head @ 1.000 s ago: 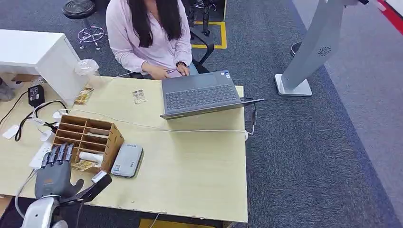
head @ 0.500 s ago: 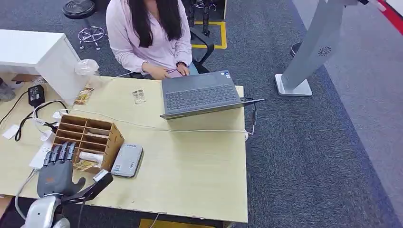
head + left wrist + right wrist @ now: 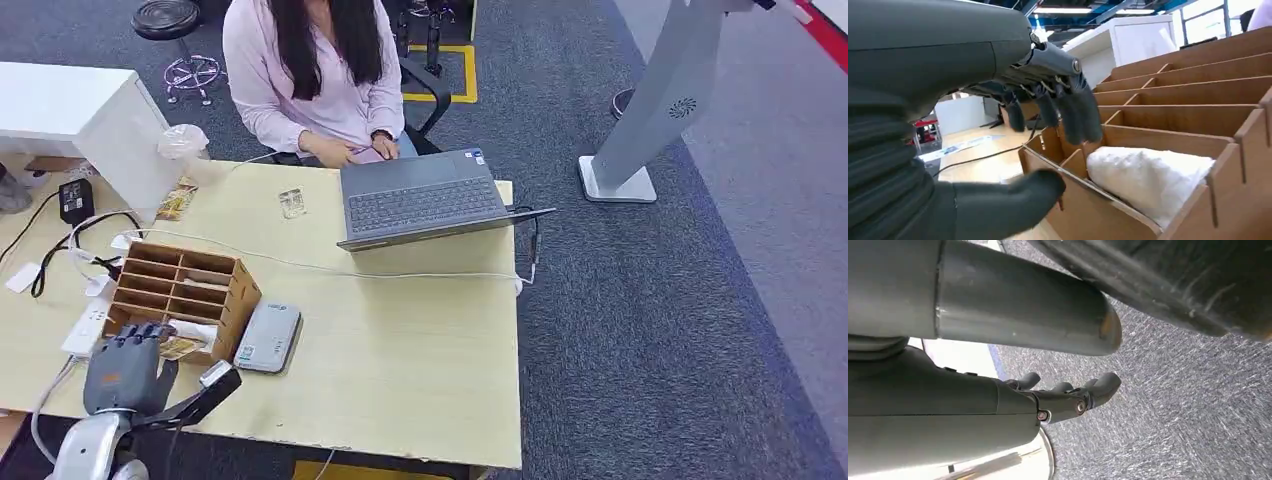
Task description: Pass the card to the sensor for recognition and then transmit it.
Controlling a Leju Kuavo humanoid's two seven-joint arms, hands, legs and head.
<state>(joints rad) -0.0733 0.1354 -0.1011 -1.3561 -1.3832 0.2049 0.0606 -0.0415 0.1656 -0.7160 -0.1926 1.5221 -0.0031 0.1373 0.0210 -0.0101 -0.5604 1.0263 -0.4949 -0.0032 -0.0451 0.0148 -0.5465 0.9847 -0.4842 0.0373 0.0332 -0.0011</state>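
Note:
A wooden organizer box point(image 3: 200, 275) stands at the table's left. Its front row holds a yellowish card point(image 3: 180, 348) and a white wad point(image 3: 196, 330). A grey sensor pad point(image 3: 268, 337) lies flat just right of the box. My left hand point(image 3: 125, 366) hovers at the box's front edge, fingers bent down over the front compartments and thumb apart, holding nothing. In the left wrist view the dark fingers point(image 3: 1068, 112) hang above the compartment next to the white wad point(image 3: 1148, 175), with the thumb point(image 3: 1013, 200) outside the front wall. My right hand point(image 3: 1068, 395) hangs over carpet, fingers loosely bent and empty.
A person point(image 3: 310, 80) sits across the table behind an open laptop point(image 3: 420, 195). A white cable point(image 3: 400, 272) crosses the table; a power strip point(image 3: 85, 328) and black cords lie left of the box. A small card point(image 3: 291, 203) lies near the far edge.
My left hand's fingers, stretched flat over the box a second ago, have bent down toward the front compartments, and the hand has shifted slightly to the right. Nothing else has moved.

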